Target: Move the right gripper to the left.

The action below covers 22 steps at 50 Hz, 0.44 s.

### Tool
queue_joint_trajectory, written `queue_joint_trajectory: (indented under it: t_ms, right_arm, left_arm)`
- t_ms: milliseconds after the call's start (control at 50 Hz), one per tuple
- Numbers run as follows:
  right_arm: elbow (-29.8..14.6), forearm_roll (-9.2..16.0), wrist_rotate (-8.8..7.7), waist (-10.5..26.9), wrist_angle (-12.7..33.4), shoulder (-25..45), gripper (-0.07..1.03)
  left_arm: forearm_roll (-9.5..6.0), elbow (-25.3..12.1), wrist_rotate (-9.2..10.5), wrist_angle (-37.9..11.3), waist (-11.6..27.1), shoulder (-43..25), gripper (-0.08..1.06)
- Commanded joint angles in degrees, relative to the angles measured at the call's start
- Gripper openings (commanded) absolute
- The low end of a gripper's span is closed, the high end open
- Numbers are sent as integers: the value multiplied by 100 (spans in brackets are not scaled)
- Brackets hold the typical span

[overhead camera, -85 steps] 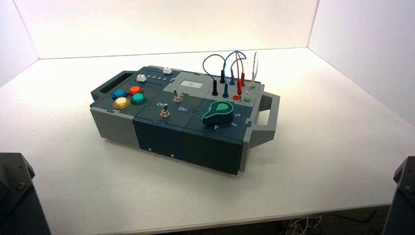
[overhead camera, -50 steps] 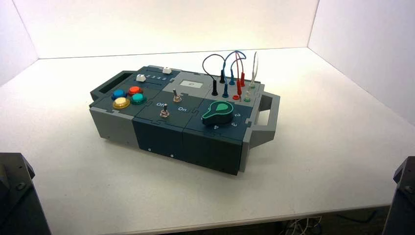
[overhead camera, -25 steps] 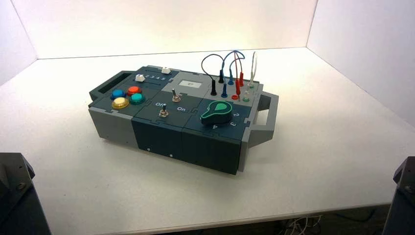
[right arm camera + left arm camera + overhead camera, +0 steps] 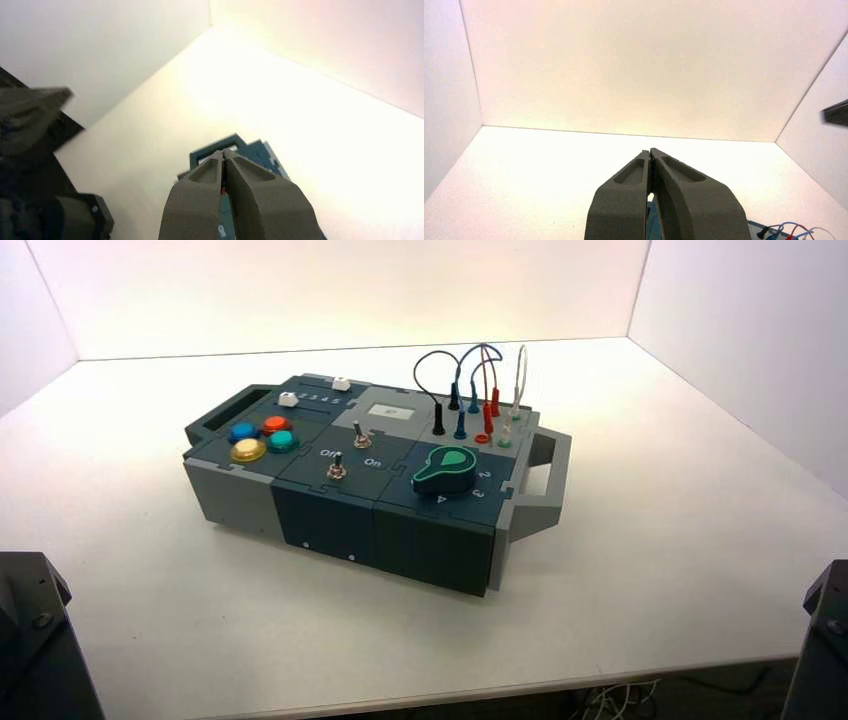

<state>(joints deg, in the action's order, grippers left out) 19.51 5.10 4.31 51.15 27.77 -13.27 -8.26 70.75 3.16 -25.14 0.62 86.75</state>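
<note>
R gripper (image 4: 223, 156): matte dark-grey angular fingers w/ recessed pockets, tips pressed together, holding nothing. In high view only a narrow dark-grey sliver of the right arm (image 4: 822, 640) shows, at the near R edge of the matte white table (image 4: 650, 570), low, well apart from the box. Ahead of and below its fingertips in the wrist view lies the dark-teal and grey plastic box (image 4: 375, 485), partly hidden by the fingers. To its L side: broad bare tabletop between it and the box's grey loop handle (image 4: 540, 485), nothing standing there. Off to the side in its wrist view, blurred dark shapes of the other arm.

L gripper (image 4: 650, 152): same grey angular fingers, tips closed, empty; L arm block (image 4: 35, 640) w/ bolt sits at near L edge, parked, well apart from box.

Box stands turned at an angle, mid-table. Top: glossy round buttons (image 4: 262, 437) in blue, orange, yellow, teal; two small metal toggle switches (image 4: 338, 468); green-rimmed black knob (image 4: 445, 470); looped thin wires (image 4: 470, 370) on banana plugs. Plain white walls on 3 sides.
</note>
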Motion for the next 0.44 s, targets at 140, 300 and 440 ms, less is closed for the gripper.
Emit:
queue_joint_trajectory:
  t_ms: [140,300,440]
  right_arm:
    - [97,-79,-9,9,-53,-272,-2]
    - [211,-97,-18,18,-53,-378,-2]
    - [246,-158,-26,9,-53,-431,-2]
  left_arm:
    - [-9,-88,18,35,26,-88,-3]
    - [0,-88,18,35,26,-132,-3]
    - [-9,-88,18,53,26,-185,-3]
